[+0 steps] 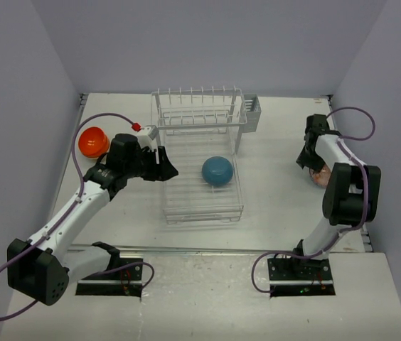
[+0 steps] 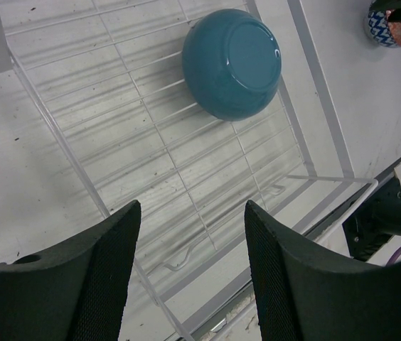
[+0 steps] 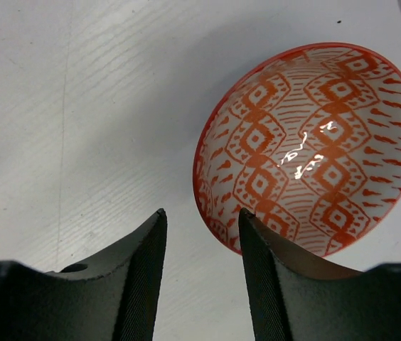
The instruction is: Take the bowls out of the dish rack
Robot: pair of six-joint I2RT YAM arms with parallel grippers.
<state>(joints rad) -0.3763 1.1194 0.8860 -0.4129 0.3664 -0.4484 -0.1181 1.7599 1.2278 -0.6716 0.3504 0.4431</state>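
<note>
Teal glazed round bowl [image 1: 217, 170] upside down on tray of white wire dish rack [image 1: 200, 206], frame centre | left gripper [image 2: 191, 209] spread, empty, near, left of it | right gripper [image 3: 202, 213] spread at rim of red-patterned ceramic bowl [image 3: 314, 149], frame right | likely best: pinch teal rim, dome looks slick.

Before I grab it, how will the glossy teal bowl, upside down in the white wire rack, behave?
The teal bowl glints with glaze: probably slippery. Inverted and domed, it offers little edge, so grips may slip. Pushed, likely skids.
</note>
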